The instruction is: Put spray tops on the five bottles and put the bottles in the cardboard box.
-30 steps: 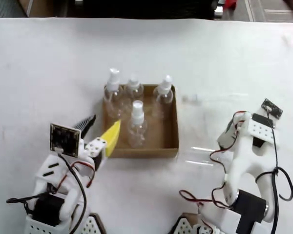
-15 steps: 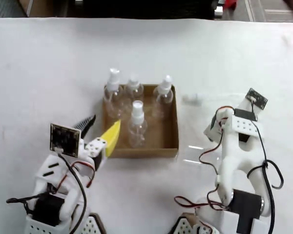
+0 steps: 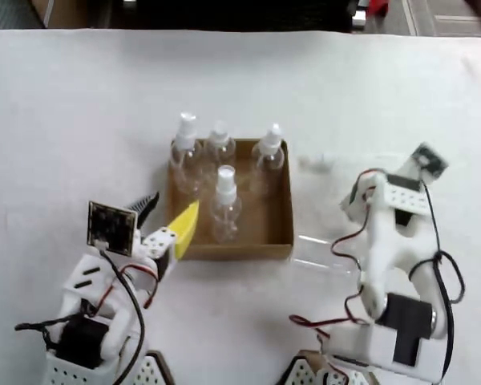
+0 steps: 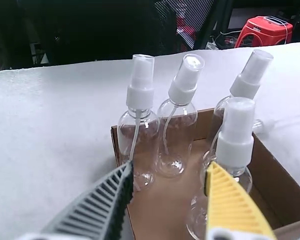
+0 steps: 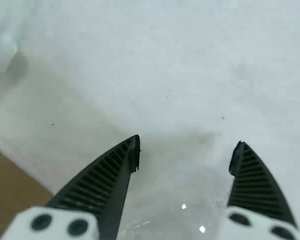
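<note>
Four capped bottles [image 3: 225, 210] stand in the box [image 3: 287, 216], so I'm on the fifth bottle [image 3: 325, 255] — it lies topless on the table [image 3: 80, 96] beside the box, under my right claw [image 5: 186, 150], spread wide, which I reckon must close on it next.

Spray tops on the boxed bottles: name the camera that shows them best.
The left wrist view. It looks at the four spray tops side-on and close, over the box. The high view has them from above, farther off. The right wrist view faces the table beside a box corner.
</note>
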`<control>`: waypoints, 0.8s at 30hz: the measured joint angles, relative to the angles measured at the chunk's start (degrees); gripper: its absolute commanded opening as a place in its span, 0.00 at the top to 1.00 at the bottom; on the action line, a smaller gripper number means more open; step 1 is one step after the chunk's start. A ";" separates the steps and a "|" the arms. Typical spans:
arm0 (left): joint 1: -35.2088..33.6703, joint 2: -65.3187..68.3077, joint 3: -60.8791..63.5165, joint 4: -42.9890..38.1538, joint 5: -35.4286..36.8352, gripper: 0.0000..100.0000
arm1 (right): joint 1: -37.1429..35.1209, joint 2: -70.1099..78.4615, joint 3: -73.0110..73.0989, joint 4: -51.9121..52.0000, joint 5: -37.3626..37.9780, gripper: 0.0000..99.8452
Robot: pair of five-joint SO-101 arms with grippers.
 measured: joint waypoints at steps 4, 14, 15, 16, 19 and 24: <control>0.00 0.00 0.00 -0.18 0.00 0.78 | -0.09 -6.59 -2.81 10.90 0.00 0.73; 0.00 0.00 0.00 -0.26 0.00 0.78 | -4.84 -9.23 2.37 16.09 6.68 0.73; 0.00 0.00 0.00 -0.26 0.00 0.78 | -4.84 -9.23 2.99 15.21 6.95 0.73; 0.00 0.00 0.00 -0.26 0.00 0.78 | -4.57 -9.23 3.43 14.59 7.03 0.73; 0.00 0.00 0.00 -0.26 0.00 0.78 | -4.66 -9.23 3.78 13.98 7.03 0.73; 0.00 0.00 0.00 -0.26 0.00 0.78 | -4.66 -9.23 3.87 13.98 7.38 0.73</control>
